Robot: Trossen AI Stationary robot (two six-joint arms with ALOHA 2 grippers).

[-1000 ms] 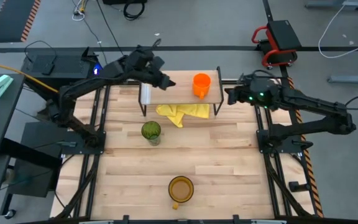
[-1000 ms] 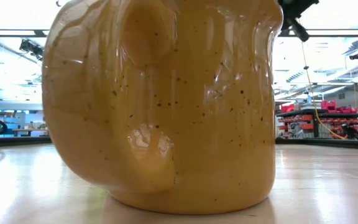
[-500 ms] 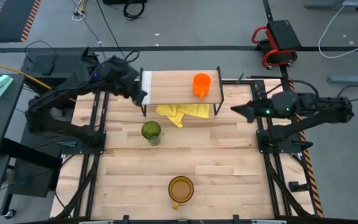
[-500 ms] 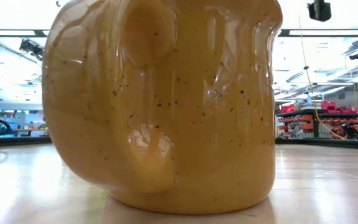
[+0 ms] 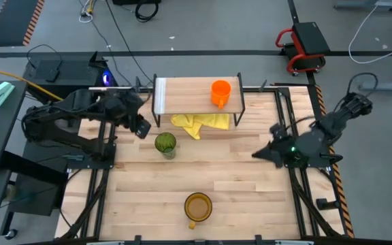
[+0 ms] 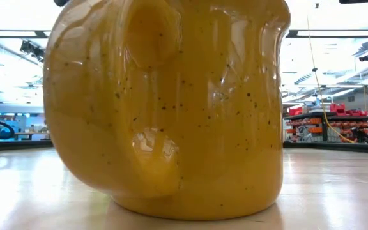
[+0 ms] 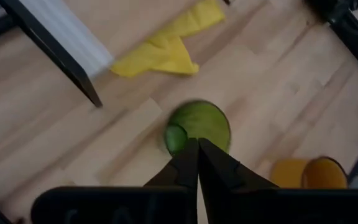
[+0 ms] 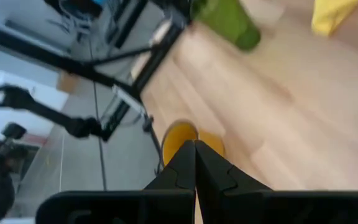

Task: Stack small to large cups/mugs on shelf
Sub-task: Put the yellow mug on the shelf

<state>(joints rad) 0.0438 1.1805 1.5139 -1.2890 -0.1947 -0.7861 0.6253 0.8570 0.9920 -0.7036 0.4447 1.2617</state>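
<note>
The small orange mug [image 5: 220, 92] stands on the right part of the shelf's [image 5: 189, 94] wooden top board. The green tumbler [image 5: 165, 143] stands upright on the table just in front of the shelf's left end; it also shows in the left wrist view [image 7: 199, 126]. The amber-yellow mug [image 5: 198, 206] sits near the table's near edge and fills the low view [image 6: 171, 108]. My left gripper [image 5: 141, 129] hangs shut, left of the tumbler. My right gripper [image 5: 256, 154] is shut over the table's right side, pointing toward the amber mug [image 8: 182, 135].
A crumpled yellow cloth [image 5: 199, 122] lies on the table under the shelf's near edge. Black frame rails run along the table's left [image 5: 107, 156] and right [image 5: 288, 163] edges. Bare wood lies between the tumbler and the amber mug.
My left gripper has drawn back from over the shelf's left end toward the table's left and near side, staying shut. My right gripper has swung from beside the shelf's right end toward the near edge along the table's right side, still shut. No cup has moved.
</note>
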